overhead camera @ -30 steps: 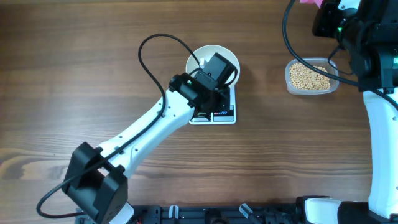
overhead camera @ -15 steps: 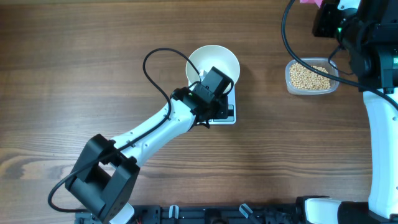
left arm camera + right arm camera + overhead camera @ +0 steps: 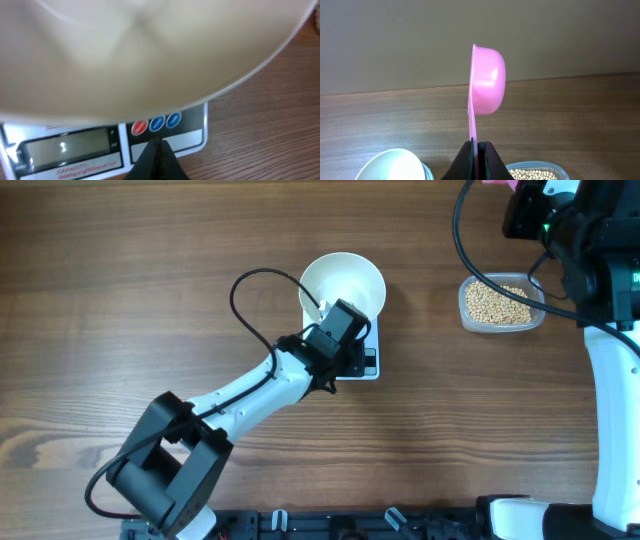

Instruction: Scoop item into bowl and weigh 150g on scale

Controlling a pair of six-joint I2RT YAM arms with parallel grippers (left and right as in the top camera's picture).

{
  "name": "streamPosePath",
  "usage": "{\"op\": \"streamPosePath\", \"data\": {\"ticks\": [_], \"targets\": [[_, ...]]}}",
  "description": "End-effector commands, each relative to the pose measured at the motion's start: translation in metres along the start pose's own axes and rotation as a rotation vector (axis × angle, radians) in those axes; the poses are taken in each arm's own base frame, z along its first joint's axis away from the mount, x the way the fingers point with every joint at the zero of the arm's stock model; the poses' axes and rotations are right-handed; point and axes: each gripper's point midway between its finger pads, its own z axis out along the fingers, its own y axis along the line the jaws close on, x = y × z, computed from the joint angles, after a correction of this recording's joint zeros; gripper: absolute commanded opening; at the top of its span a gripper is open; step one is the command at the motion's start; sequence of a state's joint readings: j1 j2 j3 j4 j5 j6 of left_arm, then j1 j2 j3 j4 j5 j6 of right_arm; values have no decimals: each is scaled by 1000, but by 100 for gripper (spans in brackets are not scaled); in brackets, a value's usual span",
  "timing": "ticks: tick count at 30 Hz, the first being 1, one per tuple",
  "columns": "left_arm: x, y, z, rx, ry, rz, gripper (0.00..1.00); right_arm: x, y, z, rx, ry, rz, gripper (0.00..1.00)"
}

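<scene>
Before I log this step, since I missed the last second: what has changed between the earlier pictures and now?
The left hand, shut and empty, came down at the bowl's near rim, so more of the bowl's inside now shows. Its tips now point at the buttons of the scale. The bowl, the scale, the beans and the right hand, shut on the pink scoop, stayed put.

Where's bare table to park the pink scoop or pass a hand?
Widest bare patch: the wood left of the bowl, beyond the left arm. Also the strip between the scale and the bean container, and the near stretch between the two arms. Crowded: scale front, at the left fingers, and by the container beside the right arm.
</scene>
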State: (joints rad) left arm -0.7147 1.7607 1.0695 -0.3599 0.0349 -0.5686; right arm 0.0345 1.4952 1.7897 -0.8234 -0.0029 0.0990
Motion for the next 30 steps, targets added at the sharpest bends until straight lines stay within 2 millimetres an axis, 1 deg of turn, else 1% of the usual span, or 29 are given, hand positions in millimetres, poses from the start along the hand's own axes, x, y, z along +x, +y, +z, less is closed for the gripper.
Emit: {"op": "streamPosePath", "data": {"ticks": [1,4,13,19,23,30], "targets": [[14,4,15,-31,30,32,4,-5,0,1,4,-12,-20,4],[17,10,22,-80,23,46,4,-5,0,1,4,-11,-21,4],[4,24,20,-170,-54,52,4,-4,0,1,5,-10,-21,4],[0,22,20,-162,-68,51,4,-4,0,1,5,-10,-21,4],[3,16,21,-130,-53,50,4,-4,0,1,5,-10,-21,4],[3,17,22,-132,-52,50,4,-4,0,1,5,-10,-20,4]]}}
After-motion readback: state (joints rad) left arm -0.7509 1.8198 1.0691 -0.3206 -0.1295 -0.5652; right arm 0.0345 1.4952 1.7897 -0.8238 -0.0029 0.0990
